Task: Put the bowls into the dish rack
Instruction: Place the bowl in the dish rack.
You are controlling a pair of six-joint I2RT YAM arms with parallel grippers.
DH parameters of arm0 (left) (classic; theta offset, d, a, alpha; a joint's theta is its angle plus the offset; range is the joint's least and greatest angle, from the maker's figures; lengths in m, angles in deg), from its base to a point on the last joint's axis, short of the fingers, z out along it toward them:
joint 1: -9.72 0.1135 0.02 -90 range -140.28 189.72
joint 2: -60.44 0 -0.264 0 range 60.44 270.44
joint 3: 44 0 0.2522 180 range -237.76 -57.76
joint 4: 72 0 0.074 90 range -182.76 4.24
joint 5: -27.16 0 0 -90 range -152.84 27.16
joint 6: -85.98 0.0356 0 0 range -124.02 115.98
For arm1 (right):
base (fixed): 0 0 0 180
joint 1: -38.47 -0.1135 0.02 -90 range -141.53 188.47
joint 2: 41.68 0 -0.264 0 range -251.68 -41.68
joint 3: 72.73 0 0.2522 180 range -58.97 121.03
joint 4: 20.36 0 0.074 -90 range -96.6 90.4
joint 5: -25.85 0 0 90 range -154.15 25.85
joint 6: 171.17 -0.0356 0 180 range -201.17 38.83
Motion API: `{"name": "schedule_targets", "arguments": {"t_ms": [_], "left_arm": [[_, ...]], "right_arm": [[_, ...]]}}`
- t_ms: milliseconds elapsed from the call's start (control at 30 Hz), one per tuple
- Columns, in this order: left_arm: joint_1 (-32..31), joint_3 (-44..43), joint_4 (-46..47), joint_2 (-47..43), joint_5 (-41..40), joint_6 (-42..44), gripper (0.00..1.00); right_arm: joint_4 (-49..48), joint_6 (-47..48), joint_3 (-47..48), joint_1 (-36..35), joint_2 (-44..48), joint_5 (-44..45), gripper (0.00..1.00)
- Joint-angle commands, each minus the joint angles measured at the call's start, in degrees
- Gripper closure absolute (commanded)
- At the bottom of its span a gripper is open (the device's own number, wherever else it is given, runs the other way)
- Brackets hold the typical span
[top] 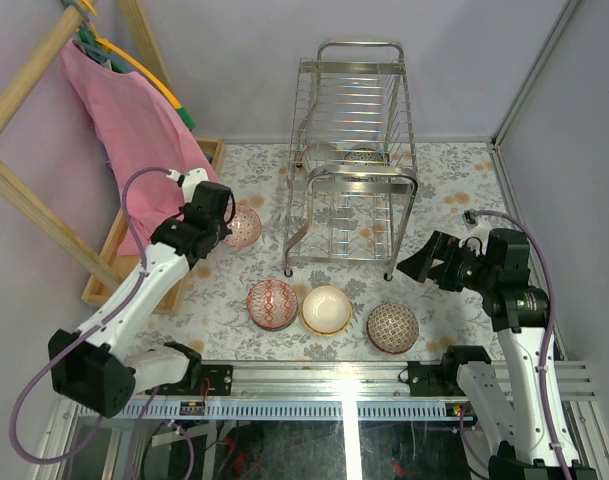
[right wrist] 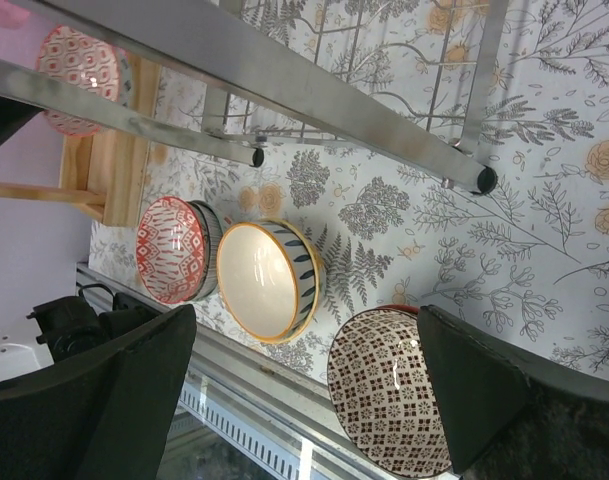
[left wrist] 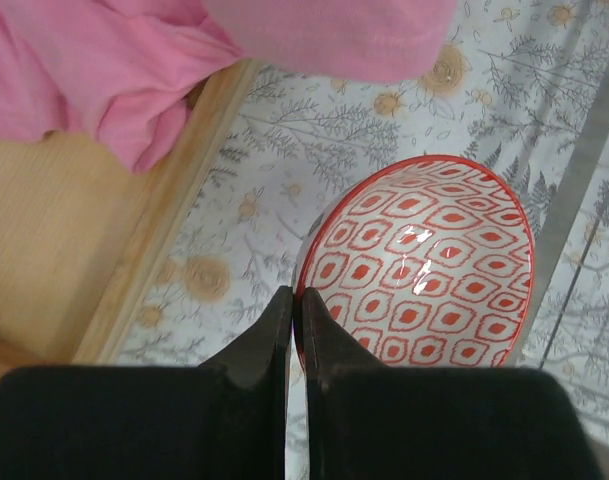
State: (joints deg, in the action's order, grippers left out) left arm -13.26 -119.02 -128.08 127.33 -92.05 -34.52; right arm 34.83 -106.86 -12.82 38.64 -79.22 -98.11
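The chrome dish rack (top: 349, 160) stands at the back centre, with one bowl (top: 364, 157) inside it. My left gripper (top: 224, 228) is shut on the rim of a red-white bowl (left wrist: 424, 265), left of the rack; the bowl is tilted, with one finger inside its rim and one outside (left wrist: 295, 305). Three small stacks of bowls sit in a row in front of the rack: red patterned (top: 272, 303), cream (top: 326, 309) and dark patterned (top: 392, 327). My right gripper (top: 416, 264) hangs open and empty to the right of the rack, above the dark patterned bowl (right wrist: 389, 405).
A shallow wooden tray (top: 114, 260) lies at the left under a hanging pink cloth (top: 134, 120) on a wooden frame. The rack's legs (right wrist: 479, 180) stand close behind the bowl row. A metal rail (top: 344, 380) runs along the near edge.
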Motion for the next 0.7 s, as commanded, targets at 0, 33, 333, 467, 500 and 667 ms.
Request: {"name": "schedule_targets", "arguments": {"t_ms": [0, 33, 333, 467, 500, 667], "left_arm": [[3.57, 2.45, 21.37, 4.55, 5.35, 6.04, 1.00], [4.13, 2.52, 23.58, 5.77, 5.65, 6.72, 1.00], [7.02, 6.98, 46.79, 14.72, 10.03, 12.70, 1.00], [7.10, 11.20, 60.45, 15.01, 11.01, 15.69, 1.00], [7.08, 12.21, 64.76, 15.15, 10.84, 16.53, 1.00], [7.18, 15.14, 78.45, 18.30, 13.49, 20.87, 1.00]], "right_arm": [[2.38, -1.25, 5.26, 0.02, -1.57, -1.10, 0.01], [2.80, -1.19, 6.02, 0.01, -1.91, -0.99, 0.01], [2.11, -1.54, 6.92, 0.05, -2.46, -0.40, 0.01], [-0.79, -3.01, 2.95, 0.01, -1.22, -1.96, 0.00], [-1.56, -3.60, 1.92, 0.06, -0.73, -2.46, 0.01], [-4.50, -5.27, -1.18, 0.01, 1.35, -3.49, 0.01]]}}
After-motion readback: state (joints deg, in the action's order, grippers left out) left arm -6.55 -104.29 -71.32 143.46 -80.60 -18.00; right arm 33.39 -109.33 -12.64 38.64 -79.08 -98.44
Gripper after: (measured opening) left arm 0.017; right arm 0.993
